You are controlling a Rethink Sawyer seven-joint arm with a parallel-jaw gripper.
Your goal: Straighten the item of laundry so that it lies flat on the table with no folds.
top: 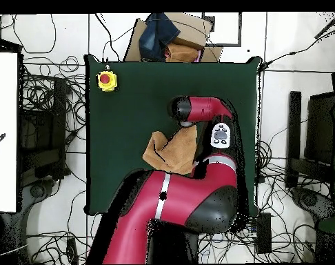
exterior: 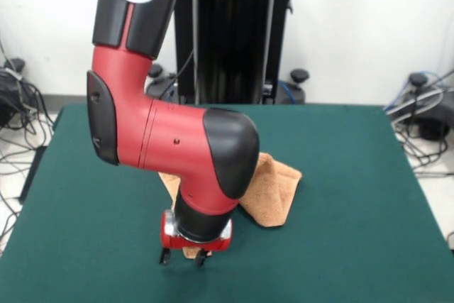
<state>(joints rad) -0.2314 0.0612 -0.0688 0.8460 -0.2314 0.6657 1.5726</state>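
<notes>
Open claw (exterior: 184, 256) at rumpled towel (exterior: 273, 191) edge, cloth trailing behind on table (exterior: 355, 232)

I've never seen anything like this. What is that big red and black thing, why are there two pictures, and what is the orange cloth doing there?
The red and black thing is a robot arm. It ends in a small gripper, a kind of two-fingered hand. One picture is taken from across the table, facing the robot. The other looks straight down from above, so everything appears turned around.

The green surface is the table. On it lies a peach-orange towel, bunched up with folds rather than lying flat. From the front, the gripper is down at the towel's near edge, with a bit of cloth showing between its fingers; it is open, not actually pinching the cloth.

The yellow box with a red button, seen from above on a table corner, looks like an emergency stop.
</notes>
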